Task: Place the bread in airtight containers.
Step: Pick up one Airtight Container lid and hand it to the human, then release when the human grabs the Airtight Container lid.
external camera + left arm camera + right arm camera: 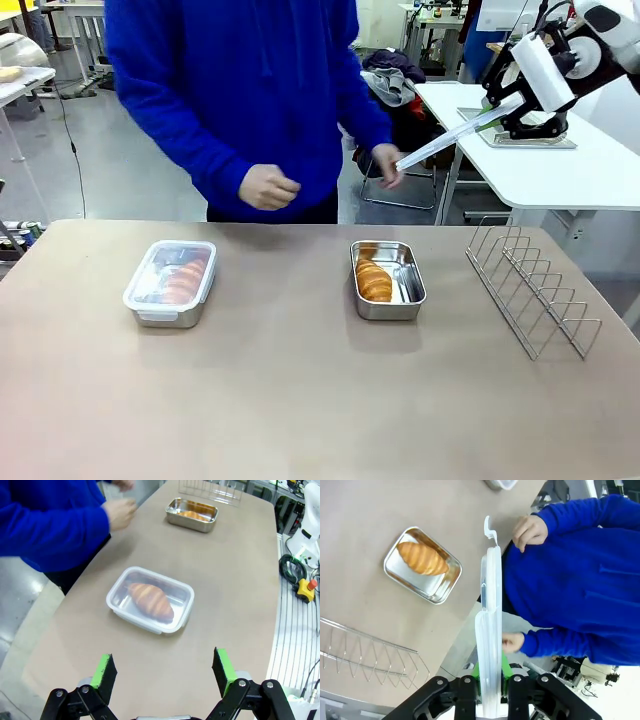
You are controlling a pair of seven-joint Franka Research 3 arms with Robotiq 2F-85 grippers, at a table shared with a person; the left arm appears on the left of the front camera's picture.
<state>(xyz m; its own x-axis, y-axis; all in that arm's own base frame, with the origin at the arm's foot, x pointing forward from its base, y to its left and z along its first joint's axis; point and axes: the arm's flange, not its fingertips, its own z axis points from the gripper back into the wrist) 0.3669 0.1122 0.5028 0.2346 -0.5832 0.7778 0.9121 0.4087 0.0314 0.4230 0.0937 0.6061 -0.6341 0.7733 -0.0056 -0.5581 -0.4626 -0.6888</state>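
Hanging up and right of the open pan (388,281), the clear lid (455,138) is clamped edge-on by the right gripper (508,108); the left gripper's (165,672) jaws are held apart.

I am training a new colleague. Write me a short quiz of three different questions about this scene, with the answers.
1. True or false: both steel containers already carry a lid.
2. What does the right gripper hold? A) a croissant B) a clear lid C) the wire rack
3. Fill in: the left gripper hangs over the table with its jaws ____.

Key
1. False: the left container is lidded, the right container is uncovered, its croissant exposed.
2. B
3. open
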